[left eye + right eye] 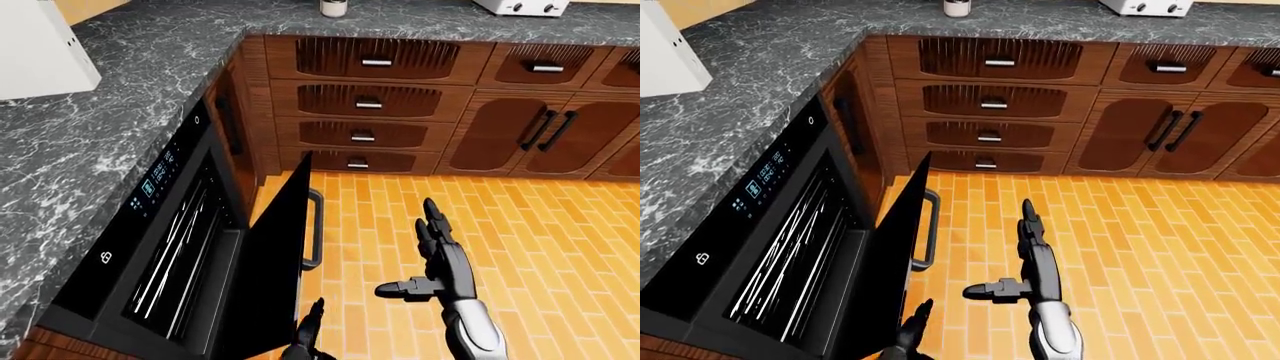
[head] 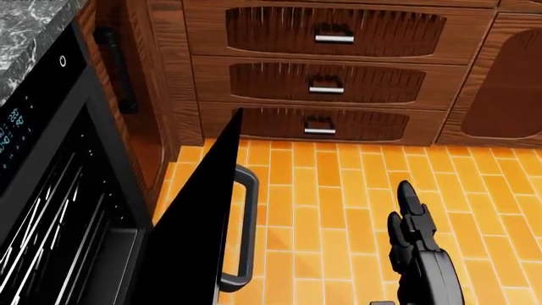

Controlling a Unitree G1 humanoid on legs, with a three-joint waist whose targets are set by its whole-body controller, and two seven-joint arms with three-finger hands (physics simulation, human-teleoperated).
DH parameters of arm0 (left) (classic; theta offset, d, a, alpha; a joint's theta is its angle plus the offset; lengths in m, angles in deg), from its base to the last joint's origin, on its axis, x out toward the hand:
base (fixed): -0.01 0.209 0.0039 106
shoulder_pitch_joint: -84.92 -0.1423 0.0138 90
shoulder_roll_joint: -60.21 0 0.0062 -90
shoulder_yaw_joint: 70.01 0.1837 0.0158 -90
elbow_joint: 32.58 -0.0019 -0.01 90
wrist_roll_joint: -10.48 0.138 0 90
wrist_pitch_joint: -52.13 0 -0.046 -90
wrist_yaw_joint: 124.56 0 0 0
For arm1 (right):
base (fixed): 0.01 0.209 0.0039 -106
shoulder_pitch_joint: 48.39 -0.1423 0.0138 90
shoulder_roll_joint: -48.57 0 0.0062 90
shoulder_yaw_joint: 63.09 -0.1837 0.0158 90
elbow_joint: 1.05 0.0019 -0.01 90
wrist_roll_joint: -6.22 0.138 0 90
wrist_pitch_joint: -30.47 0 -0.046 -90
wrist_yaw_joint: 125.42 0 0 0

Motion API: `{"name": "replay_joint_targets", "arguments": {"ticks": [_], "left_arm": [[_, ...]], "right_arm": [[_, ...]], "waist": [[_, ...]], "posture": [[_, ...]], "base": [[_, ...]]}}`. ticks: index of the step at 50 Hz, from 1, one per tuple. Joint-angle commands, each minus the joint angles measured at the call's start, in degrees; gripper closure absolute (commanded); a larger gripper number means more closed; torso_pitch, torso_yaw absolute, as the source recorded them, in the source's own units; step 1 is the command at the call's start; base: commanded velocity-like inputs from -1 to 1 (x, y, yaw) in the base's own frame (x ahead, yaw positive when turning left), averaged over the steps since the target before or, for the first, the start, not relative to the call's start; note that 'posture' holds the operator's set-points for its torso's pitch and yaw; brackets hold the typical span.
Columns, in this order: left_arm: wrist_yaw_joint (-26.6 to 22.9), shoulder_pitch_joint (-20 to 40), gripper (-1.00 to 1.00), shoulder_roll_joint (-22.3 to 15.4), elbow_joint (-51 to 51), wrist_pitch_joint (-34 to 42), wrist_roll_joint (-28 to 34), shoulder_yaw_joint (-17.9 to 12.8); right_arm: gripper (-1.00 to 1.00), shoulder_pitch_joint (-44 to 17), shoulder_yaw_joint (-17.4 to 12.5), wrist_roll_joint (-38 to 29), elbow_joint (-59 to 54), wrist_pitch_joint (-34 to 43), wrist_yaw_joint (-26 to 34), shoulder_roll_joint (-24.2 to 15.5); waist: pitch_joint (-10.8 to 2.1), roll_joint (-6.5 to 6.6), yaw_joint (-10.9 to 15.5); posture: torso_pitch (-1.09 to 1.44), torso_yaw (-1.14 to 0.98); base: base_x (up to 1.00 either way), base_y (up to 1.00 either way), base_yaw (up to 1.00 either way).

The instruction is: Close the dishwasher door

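The dishwasher door (image 1: 272,262) hangs partly open at the left-eye view's lower left, its handle (image 1: 315,229) facing the orange floor (image 1: 540,247). The right hand (image 1: 440,259) is spread wide, clear of it. Only the left hand (image 1: 308,337) fingertips show; grip can't be told.

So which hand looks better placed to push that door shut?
Probably the left hand. It sits low beside the open door, just below the handle, fingers open. The right hand is open too, but hangs out over the floor, well clear of the door.
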Motion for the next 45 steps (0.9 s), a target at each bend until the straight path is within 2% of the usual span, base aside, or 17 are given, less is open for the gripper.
{"name": "replay_joint_targets", "arguments": {"ticks": [1, 11, 14, 18, 25, 26, 28, 38, 39, 42, 44, 45], "left_arm": [[-1.24, 1.93, -1.0, -0.48, 1.39, 2.19, -1.76, -1.59], [1.91, 5.65, -1.0, -2.69, 1.7, 9.54, -11.25, -8.48], [6.89, 6.65, -1.0, -3.49, 1.75, 10.95, -14.74, -10.64], [12.39, 6.8, -1.0, -4.15, 1.73, 9.89, -15.83, -11.19], [17.64, 7.09, -1.0, -4.83, 1.75, 8.1, -16.95, -12.36], [20.7, 7.16, -1.0, -4.97, 1.74, 7.77, -16.47, -12.18], [22.36, 7.19, -1.0, -5.39, 1.73, 7.02, -16.31, -12.42], [24.46, 8.36, -1.0, -6.67, 1.81, 7.56, -18.72, -14.22], [27.17, 8.45, -1.0, -6.68, 1.8, 8.25, -18.93, -14.45], [28.61, 8.3, -1.0, -6.81, 1.81, 7.01, -19.06, -14.49], [33.11, 8.58, -1.0, -7.03, 1.78, 8.28, -18.29, -14.13], [32.21, 8.62, -1.0, -7.16, 1.8, 8.23, -18.65, -14.42]], "right_arm": [[-1.0, -0.43, -0.15, 0.44, 2.95, -1.69, 0.12, -0.15], [-1.0, -0.27, -0.68, 1.03, 3.35, -1.68, -0.03, -0.04], [-1.0, -0.45, -0.56, 0.9, 2.96, -1.86, -0.17, -0.04], [-1.0, -0.63, -0.52, 0.83, 2.8, -1.81, -0.29, -0.06], [-1.0, -0.95, -0.28, 0.73, 2.26, -1.93, -0.4, -0.08], [-1.0, -0.89, -0.27, 0.76, 2.3, -1.96, -0.4, -0.08], [-1.0, -1.04, -0.27, 0.79, 2.04, -2.03, -0.4, -0.09], [-1.0, -0.98, -0.33, 0.82, 2.19, -1.85, -0.46, -0.16], [-1.0, -0.92, -0.6, 0.97, 2.05, -2.07, -0.4, -0.22], [-1.0, -1.26, -0.37, 0.74, 1.43, -2.26, -0.53, -0.11], [-1.0, -1.12, -0.44, 0.81, 1.79, -2.07, -0.52, -0.17], [-1.0, -0.88, -0.46, 0.83, 2.3, -1.88, -0.52, -0.17]], "waist": [[-0.92, -0.11, -0.07], [-0.84, -0.27, -0.27], [-0.79, -0.41, -0.34], [-0.75, -0.65, -0.61], [-0.56, -0.84, -1.12], [-0.56, -0.83, -1.16], [-0.57, -0.78, -1.23], [-0.6, -0.6, -1.43], [-0.59, -0.6, -1.43], [-0.52, -0.58, -1.48], [-0.55, -0.54, -1.57], [-0.57, -0.52, -1.6]], "posture": [[0.0, 0.0], [0.0, 0.0], [0.0, 0.0], [0.0, 0.0], [0.0, 0.0], [0.0, 0.0], [0.0, 0.0], [0.0, 0.0], [0.0, 0.0], [0.0, 0.0], [0.0, 0.0], [0.0, 0.0]], "base": [[0.0, 0.0, 0.0], [0.0, 0.0, 0.0], [0.0, 0.0, 0.0], [0.0, 0.0, 0.0], [0.0, 0.0, 0.0], [0.0, 0.0, 0.0], [0.0, 0.0, 0.0], [0.0, 0.0, 0.0], [0.0, 0.0, 0.0], [0.0, 0.0, 0.0], [0.0, 0.0, 0.0], [0.0, 0.0, 0.0]]}}
